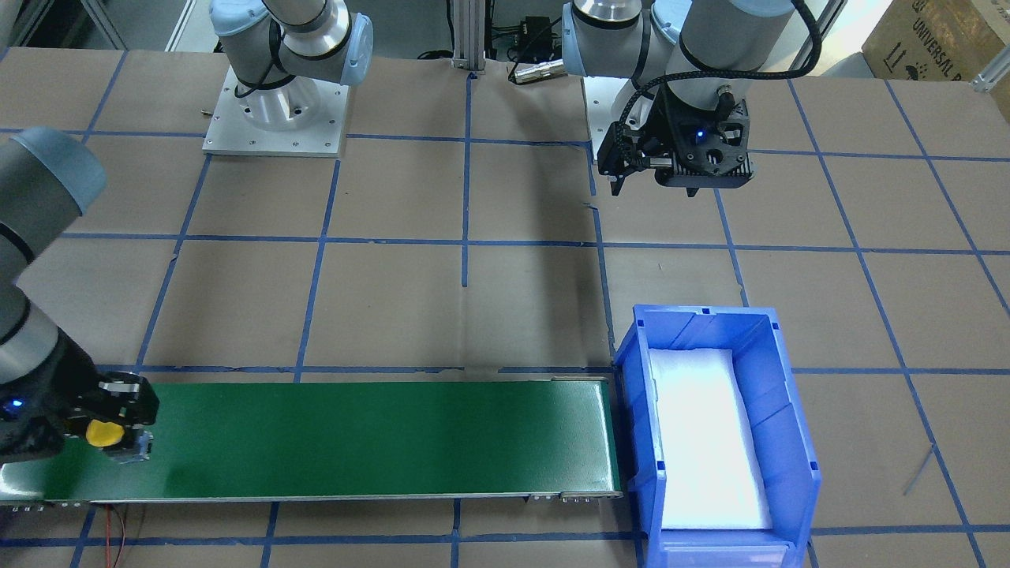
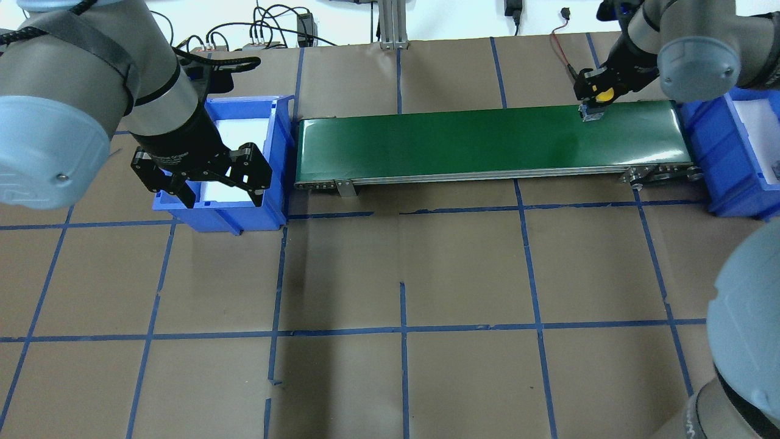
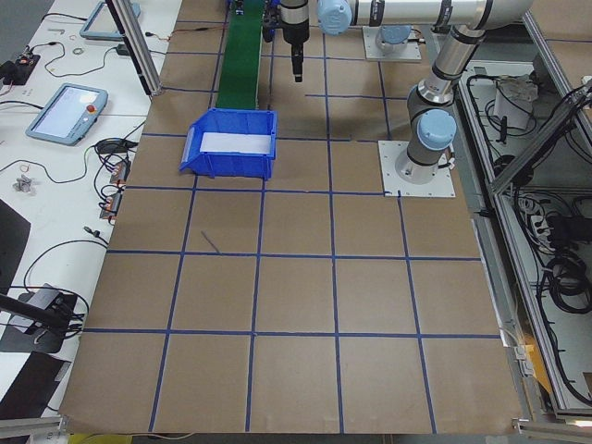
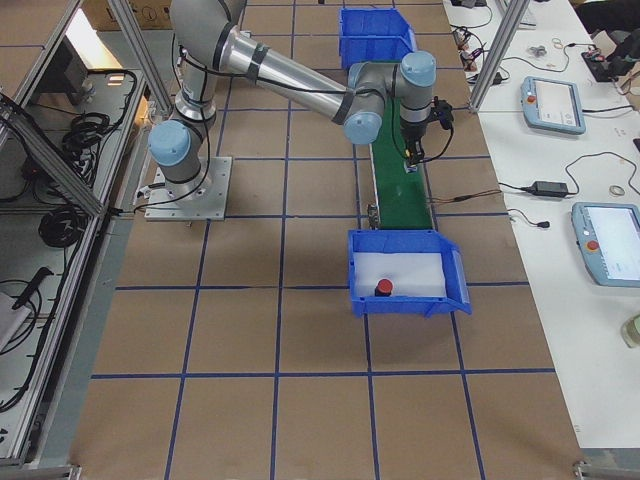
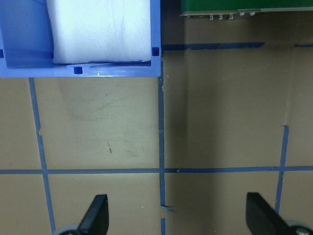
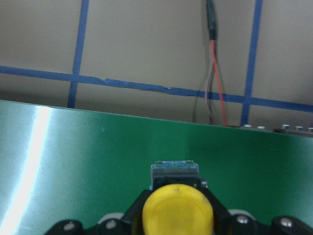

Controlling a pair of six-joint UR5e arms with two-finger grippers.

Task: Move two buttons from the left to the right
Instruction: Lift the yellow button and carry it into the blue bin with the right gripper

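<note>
1. Buttons are both at the right side. The yellow button (image 2: 604, 95) is in the R gripper (image 2: 594, 102) and the red button (image 4: 383, 287) is in the right bin (image 4: 455, 285). The rest goes L to R on the overhead cam.
2. L gripper (image 2: 222, 195): jaws wide apart and empty. It hovers over the table on the near side of the left bin (image 2: 277, 152). On its wrist cam I see only the paper-covered table (image 5: 98, 127) betw. the fingertips (image 5: 95, 218).
3. Left bin: white foam pad (image 2: 244, 131) on its floor. The bin sits just beside the belt's left end.
4. Belt (image 2: 475, 143): green, runs from bin to bin.
5. R gripper: clamped on the yellow button, one finger on each side under the cap. On the wrist cam the cap is nearest and the dark base is beyond it. It's over the belt's right end, near the far edge. I can't tell if the base touches the belt.
6. Right bin: at the belt's right end, white liner inside. The red button is upright on the liner, toward the robot-side wall.
</note>
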